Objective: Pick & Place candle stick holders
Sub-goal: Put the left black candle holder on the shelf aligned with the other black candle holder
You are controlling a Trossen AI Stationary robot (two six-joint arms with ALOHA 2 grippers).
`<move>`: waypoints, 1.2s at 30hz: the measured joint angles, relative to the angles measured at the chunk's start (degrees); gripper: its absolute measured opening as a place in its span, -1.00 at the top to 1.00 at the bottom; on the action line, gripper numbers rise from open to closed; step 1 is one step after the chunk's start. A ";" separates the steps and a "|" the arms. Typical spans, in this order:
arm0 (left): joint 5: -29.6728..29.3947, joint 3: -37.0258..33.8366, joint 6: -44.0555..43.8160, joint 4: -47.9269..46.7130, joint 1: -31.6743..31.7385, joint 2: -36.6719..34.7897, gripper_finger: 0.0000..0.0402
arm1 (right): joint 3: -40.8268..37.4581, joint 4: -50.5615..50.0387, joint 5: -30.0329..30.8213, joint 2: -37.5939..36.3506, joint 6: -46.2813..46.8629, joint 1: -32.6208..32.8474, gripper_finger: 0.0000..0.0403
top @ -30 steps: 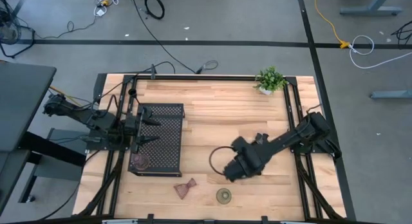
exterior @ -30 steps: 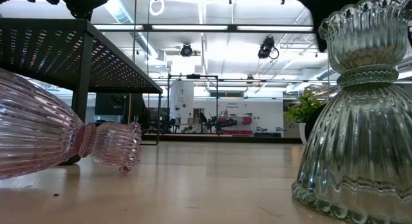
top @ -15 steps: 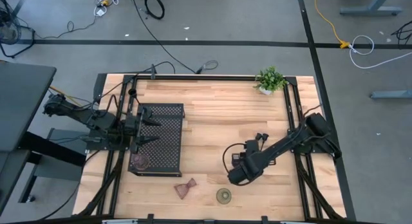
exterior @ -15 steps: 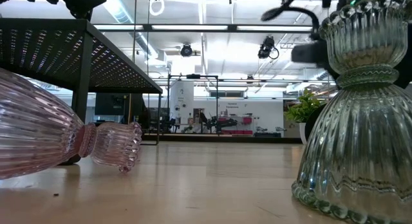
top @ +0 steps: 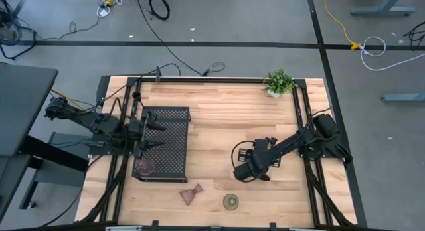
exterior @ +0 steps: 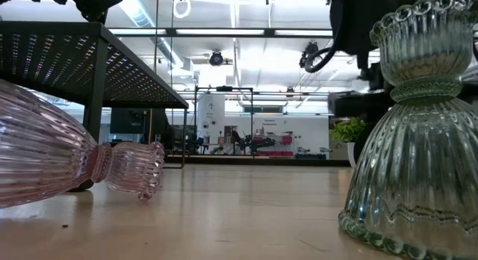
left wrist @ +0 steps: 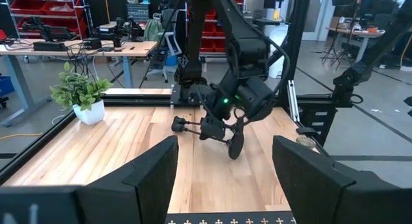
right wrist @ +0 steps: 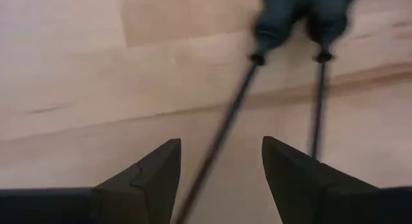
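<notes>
Right now the right gripper (top: 240, 172) is hovering low over the tabletop (top: 226, 118) mid-right, jaws spread w/ two thin black stems (right wrist: 225, 124) lying on the wood ahead of them. Left gripper (top: 159, 135) is sitting over the black perforated tray (top: 169, 151), jaws spread, holding nothing. Brown holder (top: 144, 167) is standing on the tray's near corner. Pink holder (top: 191, 194) is lying on its side nr the front edge, olive-green holder (top: 230, 202) upright just beside it.
</notes>
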 joint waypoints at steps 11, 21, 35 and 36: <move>0.00 0.04 0.00 -1.18 0.00 0.00 -0.26 | -4.40 9.49 -0.28 -0.07 -5.82 -3.30 0.04; 0.00 0.07 0.00 -1.16 0.00 0.00 -0.26 | -4.54 9.37 0.05 -0.11 -11.32 -4.77 0.89; 0.00 0.07 -0.04 -1.14 0.00 0.00 -0.26 | -3.85 10.41 5.90 -0.60 -17.10 -4.99 0.98; 0.00 0.07 -0.03 -1.14 0.00 0.00 -0.26 | -3.41 10.41 6.50 -1.00 -18.16 -5.01 0.98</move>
